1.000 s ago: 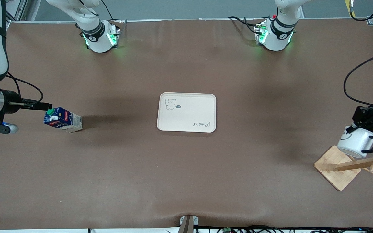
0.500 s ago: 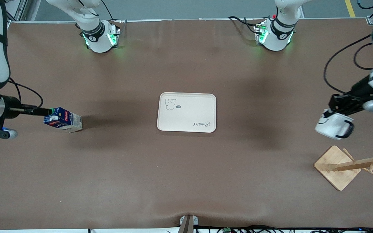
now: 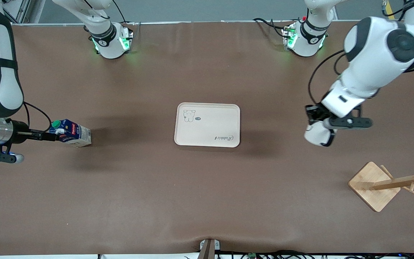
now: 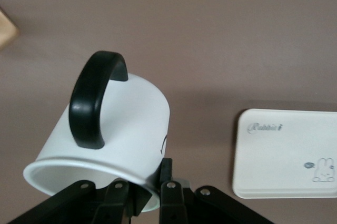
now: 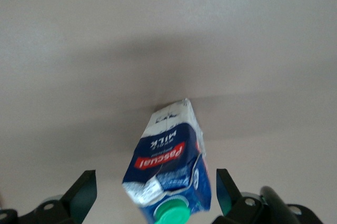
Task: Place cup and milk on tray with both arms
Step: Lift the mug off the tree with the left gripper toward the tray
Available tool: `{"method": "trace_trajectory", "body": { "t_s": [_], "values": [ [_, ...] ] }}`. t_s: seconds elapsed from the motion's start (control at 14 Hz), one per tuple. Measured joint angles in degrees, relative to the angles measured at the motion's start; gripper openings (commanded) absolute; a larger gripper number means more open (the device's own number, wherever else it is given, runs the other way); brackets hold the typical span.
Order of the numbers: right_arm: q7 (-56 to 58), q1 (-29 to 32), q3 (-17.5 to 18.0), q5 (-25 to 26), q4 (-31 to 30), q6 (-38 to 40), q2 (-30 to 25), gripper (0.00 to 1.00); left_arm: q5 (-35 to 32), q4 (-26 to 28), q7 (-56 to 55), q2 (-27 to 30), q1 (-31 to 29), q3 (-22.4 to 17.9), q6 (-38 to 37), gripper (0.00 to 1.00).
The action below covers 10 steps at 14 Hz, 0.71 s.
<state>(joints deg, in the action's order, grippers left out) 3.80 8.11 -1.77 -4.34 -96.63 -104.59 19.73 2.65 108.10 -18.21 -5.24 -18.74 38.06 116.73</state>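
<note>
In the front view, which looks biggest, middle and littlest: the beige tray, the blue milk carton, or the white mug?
1. Flat beige rectangular tray
2. Dark blue milk carton
3. White ceramic mug, though it is lifted and partly hidden, so carton versus mug is unsure.

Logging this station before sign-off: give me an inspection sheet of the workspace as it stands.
Surface: brown table, bare tray at its middle.
Job's things: cup held in the air between tray and rack; milk standing on the table toward the right arm's end.
Clutter: wooden rack.
Hands: left hand shut on cup rim; right hand open above milk.
Cables: black cables along the table edge.
Surroundings: grey floor past the bases.
</note>
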Motion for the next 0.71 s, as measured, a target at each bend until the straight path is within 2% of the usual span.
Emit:
{"method": "trace_trajectory", "body": {
  "t_s": [0.14, 0.43, 0.71],
  "values": [
    [5.0, 0.4, 0.0, 0.0, -2.2, -1.5, 0.0, 1.00, -3.0, -2.5, -6.8, -5.1, 5.6, 0.3, -0.2, 0.00],
    [9.2, 0.6, 0.0, 0.0, -4.3, -1.3, -0.3, 1.00, -4.7, -8.1, -21.5, -16.2, 17.8, 0.2, -0.2, 0.00],
    [11.6, 0.8, 0.0, -0.1, -4.9, 0.3, -0.7, 1.00, -4.8, -12.2, -29.2, -25.2, 24.0, 0.0, -0.3, 0.00]
  ]
}}
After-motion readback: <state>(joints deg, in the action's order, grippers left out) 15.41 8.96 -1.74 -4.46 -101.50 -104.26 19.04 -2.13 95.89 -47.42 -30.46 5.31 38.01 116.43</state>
